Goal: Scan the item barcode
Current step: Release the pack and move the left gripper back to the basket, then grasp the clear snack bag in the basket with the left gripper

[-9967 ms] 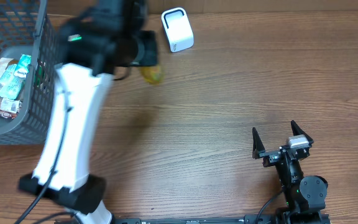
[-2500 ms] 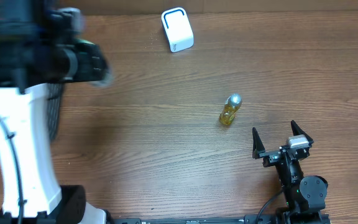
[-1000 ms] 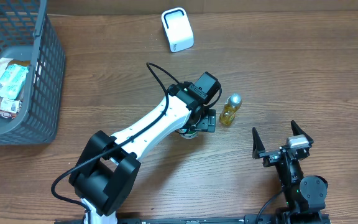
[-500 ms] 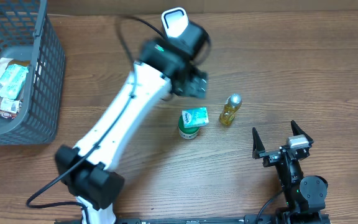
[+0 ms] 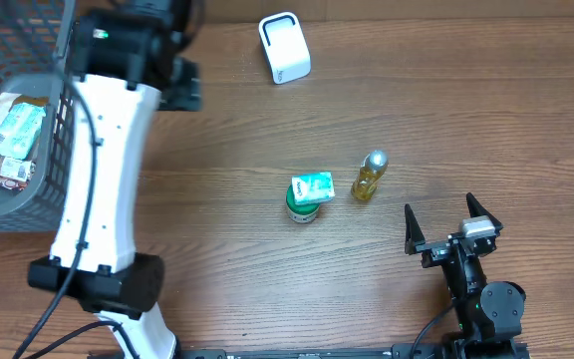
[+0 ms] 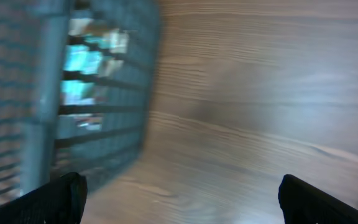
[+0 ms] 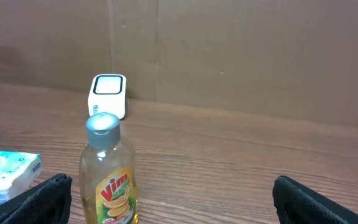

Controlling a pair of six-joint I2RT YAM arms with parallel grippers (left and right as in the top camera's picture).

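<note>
1. Soft, even light from above; the clear yellow bottle with a silver cap [image 5: 369, 177] casts only a faint shadow.
2. Far left of the bottle, the white left arm's [image 5: 103, 179] dark upper end is blurred.
3. Motion blur smears the whole left wrist view, including the dark grey mesh basket [image 6: 61, 93].
4. The right wrist view is sharp.

Yellow bottle [image 5: 369, 178] with silver cap, teal-green packet [image 5: 312, 186], white scanner [image 5: 284, 47], grey basket [image 5: 68, 150]

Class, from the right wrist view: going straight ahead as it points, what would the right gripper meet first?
Probably the Vim bottle, left of centre near one finger's path; depth is unclear, so the right gripper may just miss it. Dead ahead the table looks free to the cardboard wall.
</note>
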